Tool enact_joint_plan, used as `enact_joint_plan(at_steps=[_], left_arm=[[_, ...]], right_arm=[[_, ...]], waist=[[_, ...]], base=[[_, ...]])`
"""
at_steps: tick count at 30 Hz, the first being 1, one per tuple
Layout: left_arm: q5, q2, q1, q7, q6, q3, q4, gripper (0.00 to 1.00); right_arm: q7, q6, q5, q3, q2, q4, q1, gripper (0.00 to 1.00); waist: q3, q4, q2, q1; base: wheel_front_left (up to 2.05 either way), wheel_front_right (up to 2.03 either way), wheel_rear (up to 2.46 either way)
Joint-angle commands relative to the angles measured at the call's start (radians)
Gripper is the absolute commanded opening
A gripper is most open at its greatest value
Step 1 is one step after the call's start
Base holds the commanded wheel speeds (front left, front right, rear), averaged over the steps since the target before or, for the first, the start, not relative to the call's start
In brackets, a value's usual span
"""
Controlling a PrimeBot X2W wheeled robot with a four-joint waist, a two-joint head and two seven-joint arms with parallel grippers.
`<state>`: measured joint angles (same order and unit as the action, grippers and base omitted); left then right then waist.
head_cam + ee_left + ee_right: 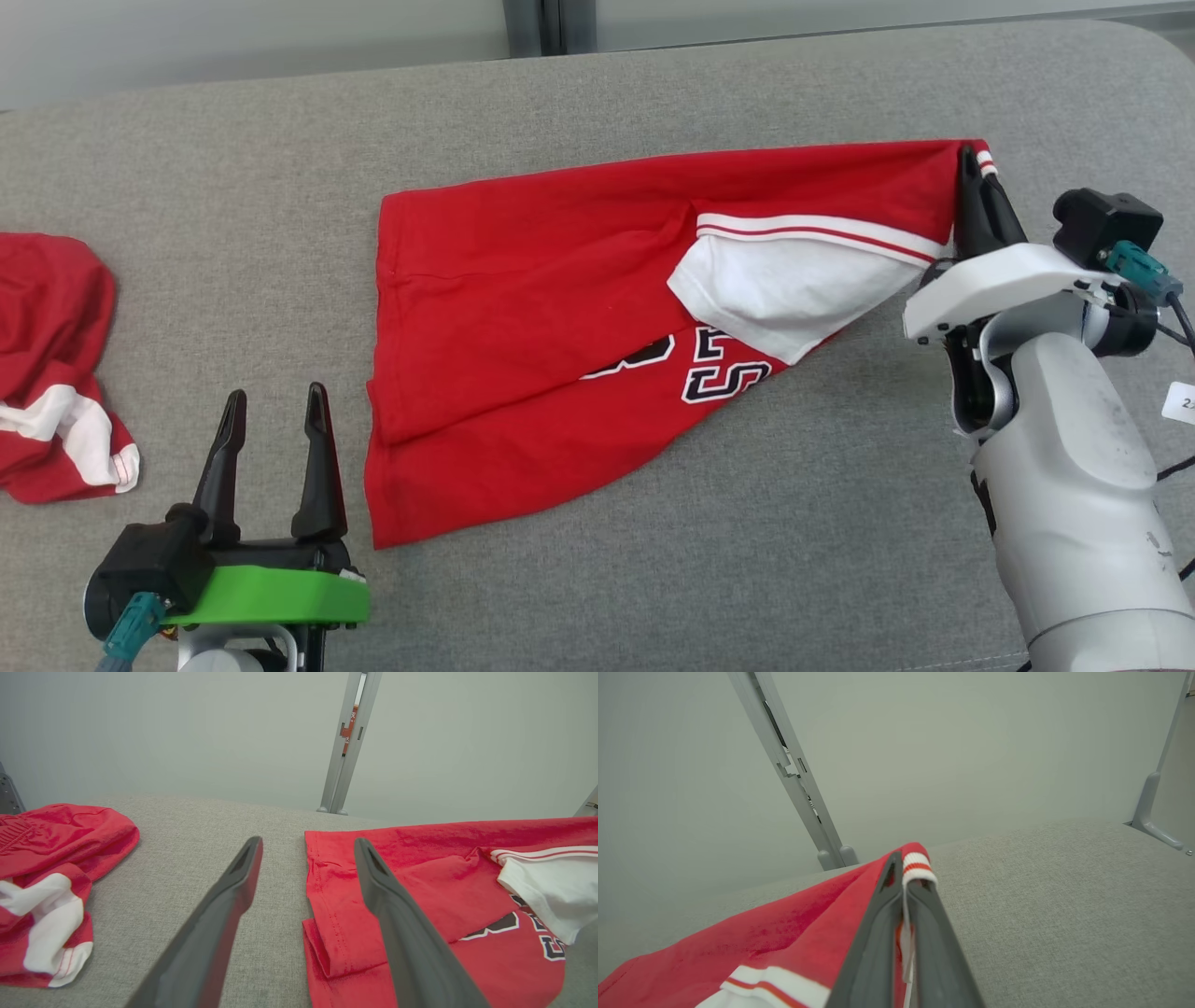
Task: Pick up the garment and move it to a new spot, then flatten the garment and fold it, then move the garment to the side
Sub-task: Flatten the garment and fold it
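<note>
On the grey cushion (653, 579), our right gripper (971, 163) is clamping the shirt (523, 308) near the far edge; our left gripper (275, 392) is hanging released.

Left gripper (277, 394): dark fingers (317, 467) are being carried on a green mount (271, 597).
Right gripper (971, 161): white mount (999, 280) and scuffed grey forearm (1064, 485) are being seen.
</note>
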<state>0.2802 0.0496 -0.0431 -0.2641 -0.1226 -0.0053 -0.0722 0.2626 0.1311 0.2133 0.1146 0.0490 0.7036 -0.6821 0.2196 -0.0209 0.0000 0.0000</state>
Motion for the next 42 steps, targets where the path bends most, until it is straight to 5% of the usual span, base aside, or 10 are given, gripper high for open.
enact_joint_plan(at_steps=[1, 2, 10, 14, 26, 42], left_arm=[[-0.012, 0.002, -0.010, -0.001, 0.000, 0.001, -0.003, 1.00], [-0.013, 0.002, -0.006, -0.001, -0.001, 0.001, -0.004, 1.00], [-0.013, 0.002, 0.020, -0.001, -0.004, -0.009, -0.013, 1.00], [-0.010, 0.002, 0.037, -0.001, -0.004, -0.006, -0.013, 1.00], [-0.002, 0.002, 0.040, -0.001, -0.005, 0.003, -0.003, 1.00], [-0.011, 0.002, 0.027, -0.001, -0.007, 0.008, 0.002, 1.00]], right_arm=[[0.003, -0.001, -0.029, 0.017, 0.006, 0.010, 0.024, 0.00], [0.003, -0.001, -0.050, 0.026, 0.007, 0.023, 0.034, 1.00], [-0.061, -0.001, -0.205, 0.080, 0.028, 0.133, 0.081, 1.00], [-0.113, -0.001, -0.188, 0.087, 0.014, 0.121, 0.117, 1.00], [-0.238, -0.001, 0.131, -0.162, 0.003, 0.034, 0.184, 1.00], [-0.096, -0.001, 0.091, -0.217, 0.003, 0.079, 0.117, 1.00]], waist=[[-0.005, -0.001, 0.0000, 0.0000], [-0.008, -0.002, 0.0000, 0.0000], [-0.045, 0.001, 0.0000, 0.0000], [-0.063, -0.001, 0.0000, 0.0000], [-0.058, -0.012, 0.0000, 0.0000], [-0.046, 0.013, 0.0000, 0.0000]], base=[[0.00, 0.00, 0.00], [0.00, 0.00, 0.00], [0.00, 0.00, 0.00], [0.00, 0.00, 0.00], [0.00, 0.00, 0.00], [0.00, 0.00, 0.00]])
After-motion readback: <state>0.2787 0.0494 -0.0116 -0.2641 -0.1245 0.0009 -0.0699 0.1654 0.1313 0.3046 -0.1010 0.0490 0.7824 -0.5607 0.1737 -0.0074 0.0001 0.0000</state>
